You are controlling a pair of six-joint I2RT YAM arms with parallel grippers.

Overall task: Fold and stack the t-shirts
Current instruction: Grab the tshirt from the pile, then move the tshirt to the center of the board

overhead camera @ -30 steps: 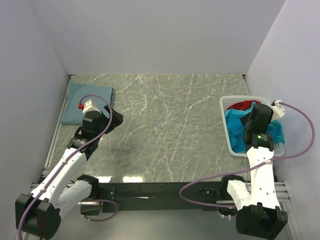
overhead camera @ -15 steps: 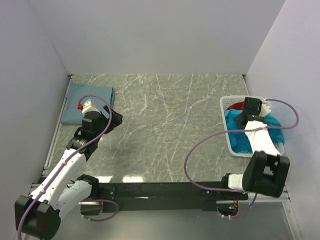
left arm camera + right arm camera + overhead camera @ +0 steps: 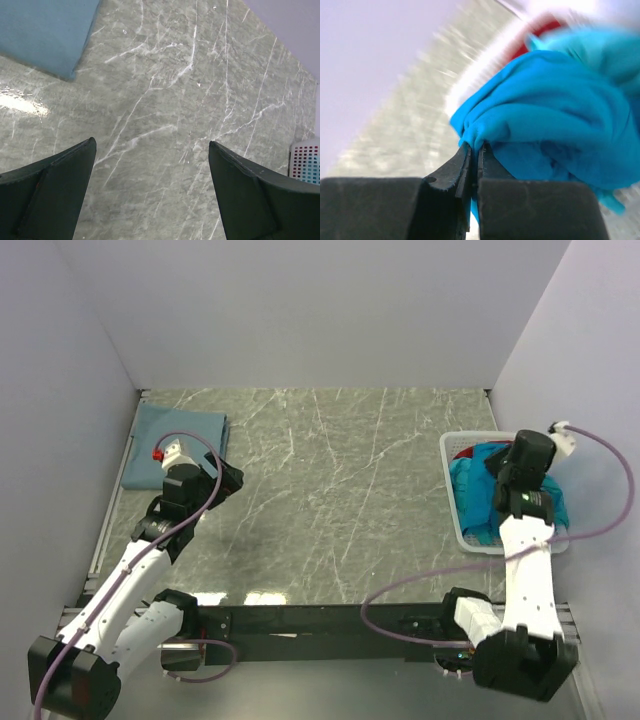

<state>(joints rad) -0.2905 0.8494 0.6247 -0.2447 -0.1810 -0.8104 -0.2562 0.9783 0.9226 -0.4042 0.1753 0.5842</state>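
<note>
A folded grey-blue t-shirt (image 3: 170,443) lies at the table's far left; its corner shows in the left wrist view (image 3: 47,32). Bright teal t-shirts (image 3: 478,485) and a red one (image 3: 464,452) fill the white basket (image 3: 452,510) at the right. My right gripper (image 3: 474,147) is shut on a fold of a teal t-shirt (image 3: 555,105) and holds it over the basket; in the top view the gripper (image 3: 508,465) sits above the pile. My left gripper (image 3: 150,150) is open and empty above bare marble, just right of the folded shirt (image 3: 230,480).
The marble table (image 3: 340,500) stretches between the folded shirt and the basket. Grey walls enclose the left, back and right sides. The basket's perforated corner shows at the right edge of the left wrist view (image 3: 306,160).
My right arm has risen a little over the basket and now pinches a teal t-shirt, lifting part of it so it covers most of the red one. The left arm has barely moved.
</note>
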